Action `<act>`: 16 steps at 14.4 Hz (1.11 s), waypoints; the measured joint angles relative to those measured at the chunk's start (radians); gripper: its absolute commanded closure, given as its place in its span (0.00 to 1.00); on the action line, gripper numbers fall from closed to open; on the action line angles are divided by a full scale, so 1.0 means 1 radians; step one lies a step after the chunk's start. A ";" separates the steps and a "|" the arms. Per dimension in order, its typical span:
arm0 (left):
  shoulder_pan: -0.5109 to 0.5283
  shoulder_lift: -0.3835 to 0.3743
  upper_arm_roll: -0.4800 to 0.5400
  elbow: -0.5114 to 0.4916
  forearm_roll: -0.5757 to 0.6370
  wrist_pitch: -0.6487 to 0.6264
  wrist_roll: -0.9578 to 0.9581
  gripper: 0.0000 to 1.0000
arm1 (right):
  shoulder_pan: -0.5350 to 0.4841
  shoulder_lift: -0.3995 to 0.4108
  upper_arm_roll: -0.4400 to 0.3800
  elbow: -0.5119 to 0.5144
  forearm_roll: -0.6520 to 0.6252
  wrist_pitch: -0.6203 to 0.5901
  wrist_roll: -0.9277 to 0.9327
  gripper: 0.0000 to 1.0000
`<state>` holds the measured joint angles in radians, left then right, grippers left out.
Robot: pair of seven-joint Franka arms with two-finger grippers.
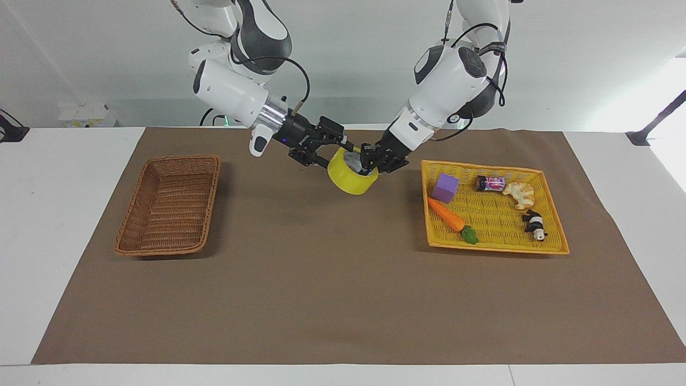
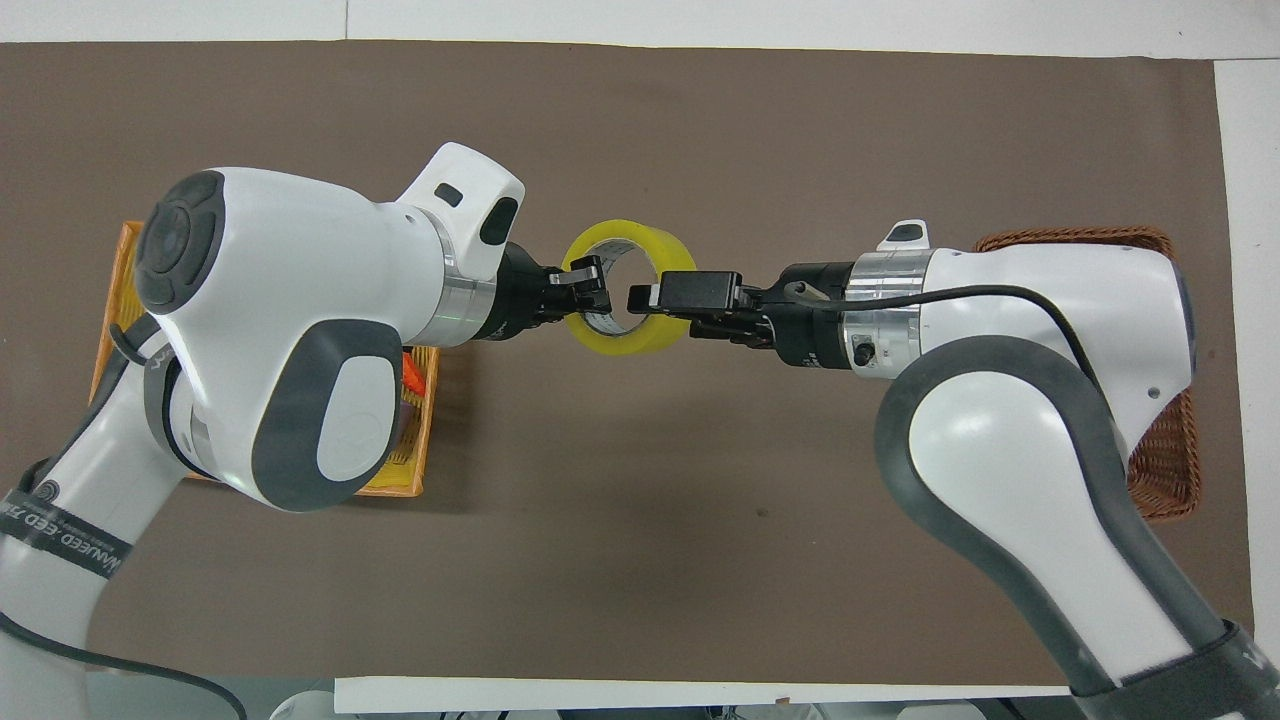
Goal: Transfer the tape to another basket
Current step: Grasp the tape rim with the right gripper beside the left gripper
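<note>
Held aloft over the bare brown mat (image 1: 321,300) at mid-table: the tape (image 1: 351,172), tilted, its open core facing up and toward the robots. Pinched on the wall of the roll at its three o'clock side in the facing view by the left gripper (image 1: 368,163), one finger inside the core, one outside. Reaching in from nine o'clock in that view, the right gripper (image 1: 331,154), fingers spread open, straddling the roll's wall there; contact with the tape impossible to tell. In the overhead view the same pairing reversed: left gripper (image 2: 588,290) at the ring's nine o'clock, right gripper (image 2: 645,298) at its three o'clock, tape (image 2: 640,338) between.

Toward the right arm's end of the table, the brown wicker basket (image 1: 140,198), holding nothing visible. Toward the left arm's end, the yellow tray (image 1: 496,244) with a purple cube (image 1: 446,187), carrot (image 1: 447,215), small can (image 1: 490,184), croissant (image 1: 520,194) and panda figure (image 1: 535,224).
</note>
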<state>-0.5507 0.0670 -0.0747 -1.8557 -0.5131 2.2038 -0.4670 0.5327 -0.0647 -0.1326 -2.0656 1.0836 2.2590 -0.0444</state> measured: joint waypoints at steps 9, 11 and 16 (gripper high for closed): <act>0.000 0.000 0.000 -0.001 0.000 -0.003 0.000 1.00 | -0.002 0.000 -0.006 0.000 0.000 0.013 0.000 0.11; 0.000 0.000 0.000 -0.001 0.000 -0.003 0.000 1.00 | -0.001 0.000 -0.003 0.000 0.000 0.028 0.000 0.11; 0.000 0.000 0.000 -0.001 0.000 -0.003 0.000 1.00 | 0.001 0.000 -0.001 0.000 0.000 0.034 0.000 0.18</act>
<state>-0.5506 0.0670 -0.0747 -1.8569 -0.5131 2.2005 -0.4671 0.5332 -0.0643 -0.1335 -2.0657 1.0838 2.2927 -0.0444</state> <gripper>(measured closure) 0.789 0.110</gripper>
